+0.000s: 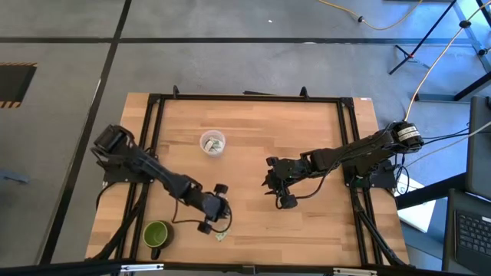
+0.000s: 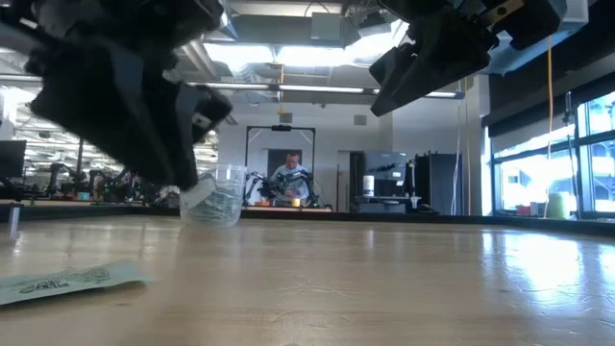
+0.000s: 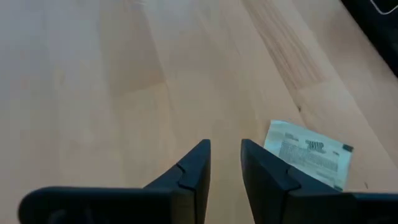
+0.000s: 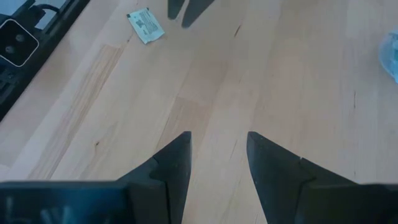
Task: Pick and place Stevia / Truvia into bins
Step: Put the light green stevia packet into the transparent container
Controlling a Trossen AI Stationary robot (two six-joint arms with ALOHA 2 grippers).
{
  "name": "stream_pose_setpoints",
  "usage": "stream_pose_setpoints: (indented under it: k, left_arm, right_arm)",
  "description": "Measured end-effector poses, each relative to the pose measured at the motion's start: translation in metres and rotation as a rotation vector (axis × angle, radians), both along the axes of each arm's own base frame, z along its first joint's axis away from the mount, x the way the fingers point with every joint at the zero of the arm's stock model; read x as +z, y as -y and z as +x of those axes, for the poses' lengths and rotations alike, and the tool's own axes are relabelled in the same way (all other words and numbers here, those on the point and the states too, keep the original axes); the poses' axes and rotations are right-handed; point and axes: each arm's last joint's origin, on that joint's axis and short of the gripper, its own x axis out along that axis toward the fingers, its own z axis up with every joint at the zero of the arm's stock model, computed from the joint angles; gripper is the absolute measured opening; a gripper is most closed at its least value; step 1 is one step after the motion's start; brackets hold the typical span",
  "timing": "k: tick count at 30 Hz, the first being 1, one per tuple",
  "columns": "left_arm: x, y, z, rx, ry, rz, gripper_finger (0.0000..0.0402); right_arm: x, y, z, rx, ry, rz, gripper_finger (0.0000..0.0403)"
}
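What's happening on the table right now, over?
Left gripper jaws open, empty, beside the last loose sachet. Right gripper jaws open, empty, waiting mid-table. Clear cup holds sachets. Green mug close by, path clear.

dark print on the sachet (image 3: 309,155), too blurred to read

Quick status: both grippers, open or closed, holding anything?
Left gripper: open with a narrow gap, holding nothing, above the table beside a sachet.
Right gripper: open, empty, over bare table.
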Motion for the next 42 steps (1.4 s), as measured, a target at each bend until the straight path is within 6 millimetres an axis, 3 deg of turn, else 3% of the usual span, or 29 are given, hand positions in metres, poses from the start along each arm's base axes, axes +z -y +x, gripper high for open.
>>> stream_pose_setpoints:
  k: [13,24,29,42]
  left_arm:
    - [-0.031,0.017,0.003,-0.015,-0.046,-0.036,0.01]
    - [-0.034,0.021,0.005,-0.043,-0.046,-0.077,0.0089]
    - [-0.045,0.022,0.008,-0.035,-0.064,-0.082,0.0086]
    - [-0.057,0.024,0.008,-0.016,-0.109,-0.097,0.0029]
  right_arm:
    - [0.0,0.0,0.0,-0.02,-0.005,0.018,0.0158]
    - [0.0,0.0,0.0,-0.022,-0.003,0.021,0.0158]
    - [0.0,0.0,0.0,-0.034,-0.007,0.032,0.0158]
    - [0.0,0.0,0.0,-0.035,-0.009,0.033,0.0158]
